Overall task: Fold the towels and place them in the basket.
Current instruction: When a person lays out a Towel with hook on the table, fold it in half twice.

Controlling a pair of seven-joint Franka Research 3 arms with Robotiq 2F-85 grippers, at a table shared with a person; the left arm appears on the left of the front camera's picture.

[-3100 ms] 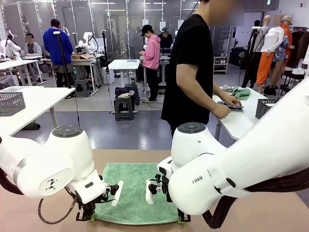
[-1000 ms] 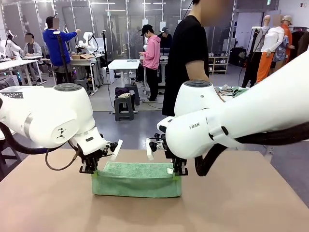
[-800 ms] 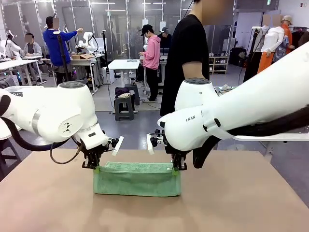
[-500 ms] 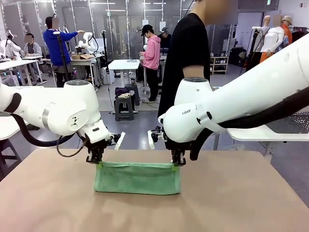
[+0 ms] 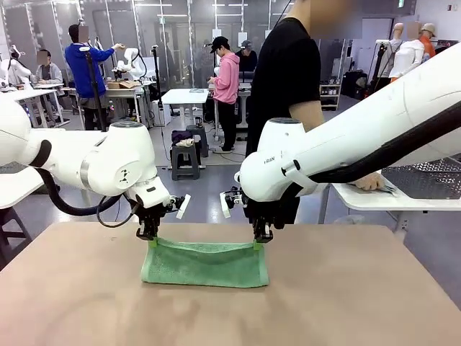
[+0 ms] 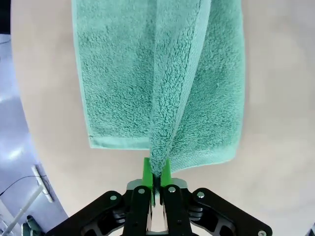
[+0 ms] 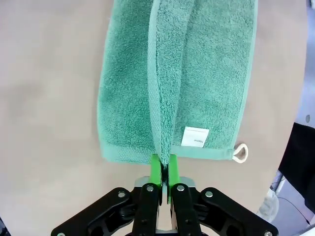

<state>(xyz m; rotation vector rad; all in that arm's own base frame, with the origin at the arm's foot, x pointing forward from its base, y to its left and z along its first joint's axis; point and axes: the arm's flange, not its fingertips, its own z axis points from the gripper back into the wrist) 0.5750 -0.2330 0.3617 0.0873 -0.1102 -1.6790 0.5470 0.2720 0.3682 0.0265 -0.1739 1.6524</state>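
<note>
A mint green towel (image 5: 205, 263) lies half folded on the brown table, its raised edge stretched between both grippers. My left gripper (image 5: 152, 238) is shut on the towel's left corner, and my right gripper (image 5: 258, 241) is shut on the right corner. In the left wrist view the green pads (image 6: 147, 171) pinch a doubled edge of the towel (image 6: 162, 83), which hangs down over the layer lying on the table. The right wrist view shows the same pinch at my right gripper (image 7: 163, 168), with the towel (image 7: 172, 78), its white label (image 7: 194, 137) and a hanging loop (image 7: 240, 153). The basket is on the white side table at right.
A person in a black shirt (image 5: 288, 79) stands just beyond the table's far edge, one hand on a white side table (image 5: 374, 194) at right that carries a grey perforated basket (image 5: 425, 173). The brown table (image 5: 86, 303) has free room all around the towel.
Both grippers have carried the towel's held edge away from me toward the far side, folding it over itself. The arms have stretched farther out. The person has shifted slightly right.
</note>
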